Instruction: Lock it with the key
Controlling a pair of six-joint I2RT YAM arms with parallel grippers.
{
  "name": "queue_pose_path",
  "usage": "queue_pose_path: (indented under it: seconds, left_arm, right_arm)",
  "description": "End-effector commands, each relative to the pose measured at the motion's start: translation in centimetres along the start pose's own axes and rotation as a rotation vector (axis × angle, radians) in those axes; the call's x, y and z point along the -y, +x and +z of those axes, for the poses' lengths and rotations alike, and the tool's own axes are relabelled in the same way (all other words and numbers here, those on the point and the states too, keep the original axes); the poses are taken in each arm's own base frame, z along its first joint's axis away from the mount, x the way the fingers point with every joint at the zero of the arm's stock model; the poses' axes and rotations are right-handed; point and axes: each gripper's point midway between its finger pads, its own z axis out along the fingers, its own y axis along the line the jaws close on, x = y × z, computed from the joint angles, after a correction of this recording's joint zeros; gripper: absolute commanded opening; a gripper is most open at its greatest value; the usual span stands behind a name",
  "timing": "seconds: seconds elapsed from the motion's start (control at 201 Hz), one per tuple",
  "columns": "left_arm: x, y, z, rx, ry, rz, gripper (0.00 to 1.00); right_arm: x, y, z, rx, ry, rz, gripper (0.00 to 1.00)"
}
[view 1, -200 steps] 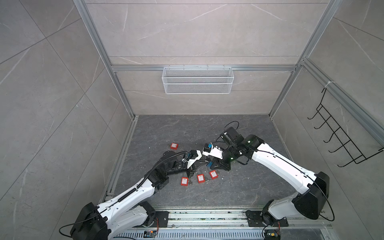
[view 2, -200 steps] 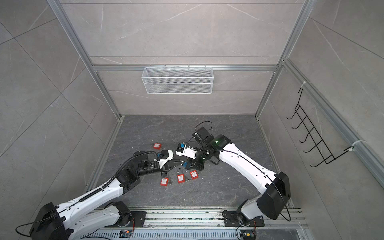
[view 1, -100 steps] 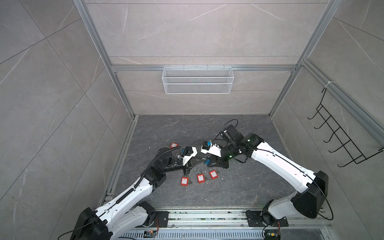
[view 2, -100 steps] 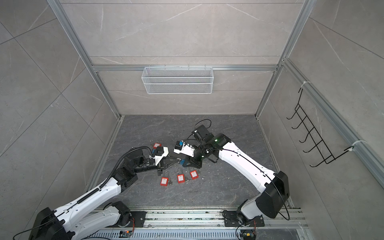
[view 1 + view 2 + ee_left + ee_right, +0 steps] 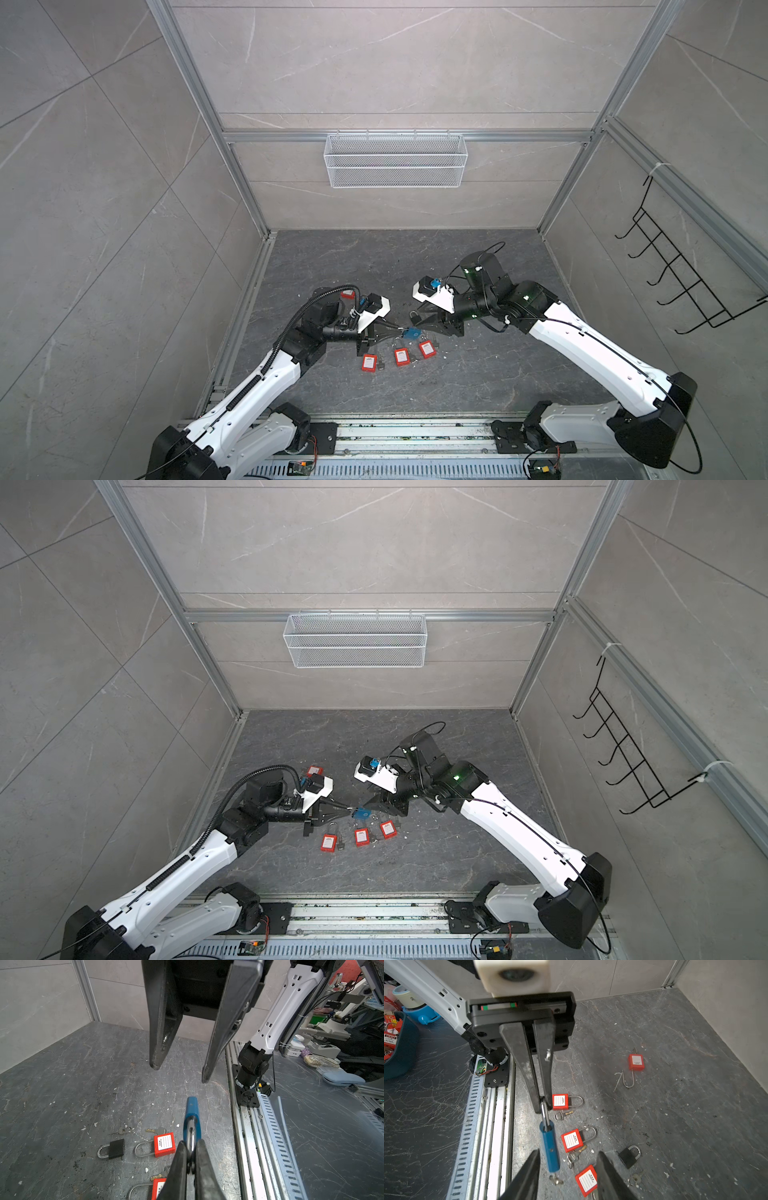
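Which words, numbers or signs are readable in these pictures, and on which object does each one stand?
None can be quoted.
On the red padlocks: white labels with print too small and blurred to read.
On the blue padlock: no marking visible.

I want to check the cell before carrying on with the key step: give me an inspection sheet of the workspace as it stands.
Surface: dark grey stone floor, scuffed, with white flecks.
Job's things: blue padlock held by its shackle; a key appears seated in its base.
Clutter: three red padlocks in a row, a fourth red padlock apart; black padlock; loose keys.
Grippers: left gripper shut on the shackle; right gripper open, facing the padlock's key end, not touching.
Cables: corrugated hose on the left arm, thin black loop above the right wrist.
Surroundings: wire basket on the back wall, hook rack on the right wall.
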Motion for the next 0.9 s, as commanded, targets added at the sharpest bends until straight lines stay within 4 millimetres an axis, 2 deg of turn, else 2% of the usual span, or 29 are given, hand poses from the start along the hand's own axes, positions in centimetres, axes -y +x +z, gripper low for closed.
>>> queue_pose_path:
  seconds: [0.0,0.179,0.413,0.518,0.891]
  left_arm:
    - [0.8,-3.1,-0.6,0.055,0.033,0.108,0.0]
    - [1.2,-2.9,-0.8,0.043,0.047,0.115,0.0]
    - [1.7,-2.9,-0.9,0.037,0.067,0.117,0.0]
    - [1.9,-2.9,-0.9,0.036,0.076,0.117,0.0]
    - [1.8,-2.8,-0.8,0.032,0.08,0.114,0.0]
  right_arm:
    - [-0.8,1.5,-0.6,-0.036,0.002,0.044,0.46]
    - [-1.6,4.1,-0.4,-0.123,-0.024,0.086,0.42]
    - [-1.7,5.2,0.3,-0.16,-0.042,0.087,0.35]
    - [-1.5,5.5,1.0,-0.181,-0.064,0.091,0.29]
    - [-1.5,4.6,2.4,-0.155,-0.141,0.101,0.28]
